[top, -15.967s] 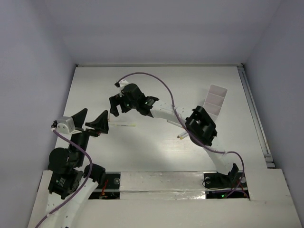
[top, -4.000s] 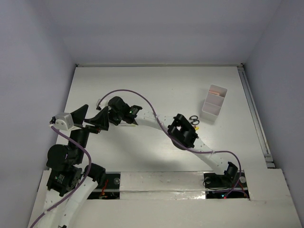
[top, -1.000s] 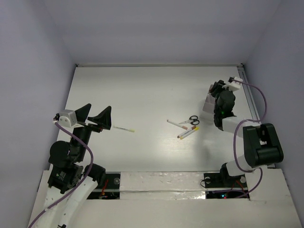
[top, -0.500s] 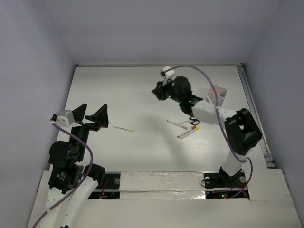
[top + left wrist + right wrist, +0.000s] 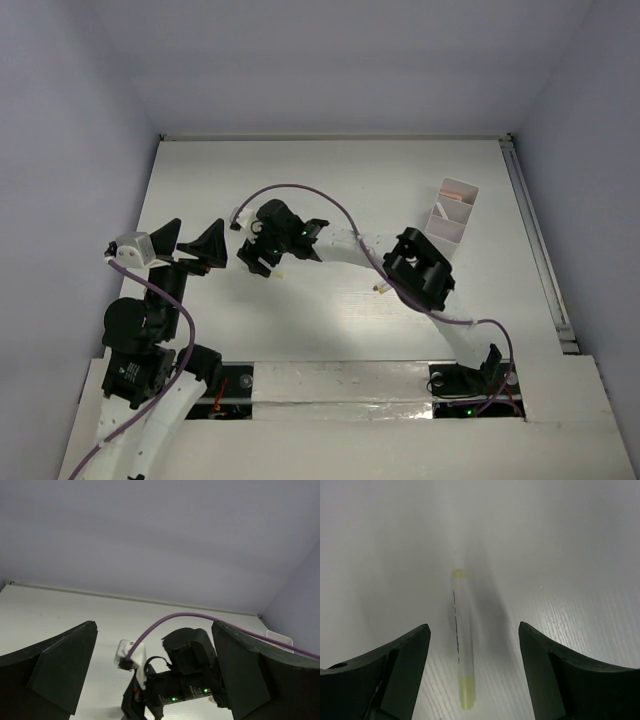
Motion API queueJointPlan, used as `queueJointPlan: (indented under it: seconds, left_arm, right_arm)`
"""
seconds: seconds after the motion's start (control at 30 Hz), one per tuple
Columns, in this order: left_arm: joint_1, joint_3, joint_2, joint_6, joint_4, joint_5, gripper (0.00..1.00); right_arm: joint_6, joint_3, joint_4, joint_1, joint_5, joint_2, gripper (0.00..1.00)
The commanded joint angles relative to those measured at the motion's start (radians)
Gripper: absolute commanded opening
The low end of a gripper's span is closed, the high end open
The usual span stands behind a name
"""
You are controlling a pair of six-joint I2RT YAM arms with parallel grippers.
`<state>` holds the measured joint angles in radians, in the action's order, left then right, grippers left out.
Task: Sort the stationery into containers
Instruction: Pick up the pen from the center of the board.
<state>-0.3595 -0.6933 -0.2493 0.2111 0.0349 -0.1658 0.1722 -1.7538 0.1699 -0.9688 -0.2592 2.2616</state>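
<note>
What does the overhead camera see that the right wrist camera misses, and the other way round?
Only overhead: the open left gripper, the container, and part of a pen beside the right arm. Only the right wrist: the whole stick, lying flat between the open fingers, untouched; overhead, the gripper covers all but one yellow end. Both: the right gripper and the table.

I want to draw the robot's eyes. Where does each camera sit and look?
Top external: above and behind the arms, looking down on the white table; both arms show.
Left wrist: on the left arm, looking across the table at the right arm; its own open jaws show.
Right wrist: on the right arm, looking down at the yellow-tipped stick between its open jaws.
Shared: top and left wrist both show the right arm's purple cable.
</note>
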Motion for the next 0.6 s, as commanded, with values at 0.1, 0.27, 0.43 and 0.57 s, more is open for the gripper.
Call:
queueJointPlan:
  seconds: [0.1, 0.27, 0.43, 0.57]
  left_arm:
    - [0.004, 0.002, 0.015, 0.004, -0.038, 0.008, 0.99]
    - [0.004, 0.003, 0.021, 0.001, -0.038, 0.011, 0.99]
    - [0.004, 0.002, 0.027, 0.002, -0.038, 0.011, 0.99]
    - [0.004, 0.002, 0.028, 0.001, -0.038, 0.011, 0.99]
  right_arm:
    - [0.067, -0.255, 0.2, -0.05, 0.067, 0.131, 0.71]
    - [0.092, -0.354, 0.264, -0.08, 0.095, 0.225, 0.64]
    - [0.11, -0.412, 0.295, -0.099, 0.118, 0.266, 0.52]
    - [0.113, -0.446, 0.328, -0.099, 0.127, 0.297, 0.36]
